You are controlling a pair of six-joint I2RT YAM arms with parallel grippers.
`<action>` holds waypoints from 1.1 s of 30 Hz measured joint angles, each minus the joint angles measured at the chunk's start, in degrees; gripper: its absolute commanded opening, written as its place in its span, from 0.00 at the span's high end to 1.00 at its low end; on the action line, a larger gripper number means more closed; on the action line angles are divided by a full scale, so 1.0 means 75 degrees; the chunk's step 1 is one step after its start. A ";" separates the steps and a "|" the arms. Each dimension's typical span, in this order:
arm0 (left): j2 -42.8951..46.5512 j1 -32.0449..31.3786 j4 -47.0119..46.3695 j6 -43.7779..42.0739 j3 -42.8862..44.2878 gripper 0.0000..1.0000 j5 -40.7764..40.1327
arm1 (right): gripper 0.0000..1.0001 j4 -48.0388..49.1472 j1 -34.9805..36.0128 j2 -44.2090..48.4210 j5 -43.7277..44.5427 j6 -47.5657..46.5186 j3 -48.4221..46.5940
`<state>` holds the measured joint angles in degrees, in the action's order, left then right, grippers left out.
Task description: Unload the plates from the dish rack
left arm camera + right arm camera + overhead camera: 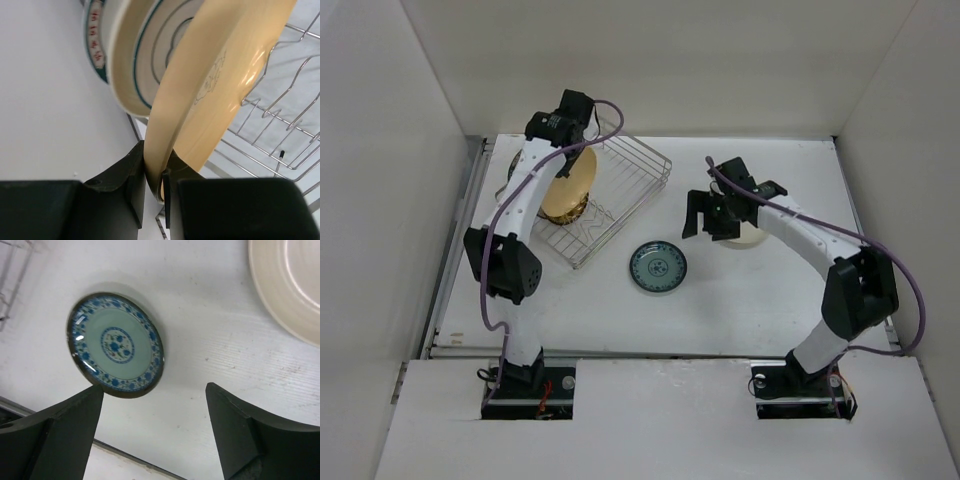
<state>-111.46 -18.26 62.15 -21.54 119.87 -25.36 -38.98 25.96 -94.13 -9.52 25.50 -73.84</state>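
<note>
The silver wire dish rack (632, 166) stands at the back left. A tan-yellow plate (570, 183) stands on edge in it. My left gripper (568, 152) is shut on that plate's rim (225, 75), one finger (131, 180) on each face. Behind it stand a cream plate with a teal ring (145, 60) and a white plate with a teal patterned rim (95, 45). A dark teal patterned plate (658, 266) lies flat on the table. My right gripper (705, 215) is open and empty above the table, between the teal plate (116, 345) and a plain cream plate (290, 285).
The rack's right half shows bare zigzag wires (280, 130). The cream plate (748, 236) lies partly under my right wrist. White walls close in the table on three sides. A metal rail (650, 352) runs along the near edge.
</note>
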 measured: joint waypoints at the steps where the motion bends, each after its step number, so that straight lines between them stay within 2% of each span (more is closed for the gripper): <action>1: 0.0099 -0.0041 0.0012 -0.0003 0.0061 1.00 -0.0076 | 0.08 -0.0067 0.0000 0.0047 0.0029 -0.0003 -0.0160; 4: 0.0376 -0.0143 0.0015 0.0085 0.0417 1.00 -0.0184 | 0.02 -0.0219 0.0000 0.0198 0.0082 -0.0029 -0.0522; 9: 0.1064 -0.0224 0.0044 0.0169 0.0746 1.00 0.0300 | 0.00 -0.0335 0.0000 0.0685 0.0020 -0.0102 -0.0880; 12: 0.1475 -0.0248 0.0242 0.0195 0.0866 1.00 0.1314 | 0.00 -0.0093 0.0000 0.1169 -0.0344 -0.0152 -0.0906; 20: 0.1632 -0.0402 0.1620 0.0073 0.1017 1.00 0.5447 | 0.00 0.1894 0.0216 0.2148 -0.1221 -0.0023 -0.0836; 24: 0.1309 -0.0560 0.1851 0.0017 0.1008 1.00 0.6461 | 0.00 0.2457 0.0332 0.1961 -0.1320 0.0064 -0.0833; 27: 0.1105 -0.0624 0.1929 -0.0012 0.0994 1.00 0.6974 | 0.17 0.2614 0.0370 0.1600 -0.1454 0.0122 -0.0825; 28: 0.1055 -0.0635 0.1932 -0.0015 0.0985 1.00 0.7079 | 0.32 0.2649 0.0402 0.1486 -0.1466 0.0146 -0.0819; 30: 0.0976 -0.0638 0.1935 -0.0017 0.0979 1.00 0.7254 | 0.52 0.2687 0.0478 0.1303 -0.1536 0.0181 -0.0787; 31: 0.0959 -0.0638 0.1935 -0.0015 0.0976 1.00 0.7309 | 0.65 0.2696 0.0519 0.1230 -0.1574 0.0224 -0.0775; 32: 0.0941 -0.0638 0.1970 -0.0076 0.0973 1.00 0.7187 | 0.85 0.2678 0.0551 0.1189 -0.1652 0.0221 -0.0772; 33: 0.0935 -0.0586 0.1970 -0.0128 0.0962 1.00 0.7093 | 0.92 0.2684 0.0551 0.1204 -0.1874 0.0178 -0.0740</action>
<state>-104.44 -22.65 76.93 -22.50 127.09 27.83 -18.85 30.09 -85.10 -23.57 26.83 -79.40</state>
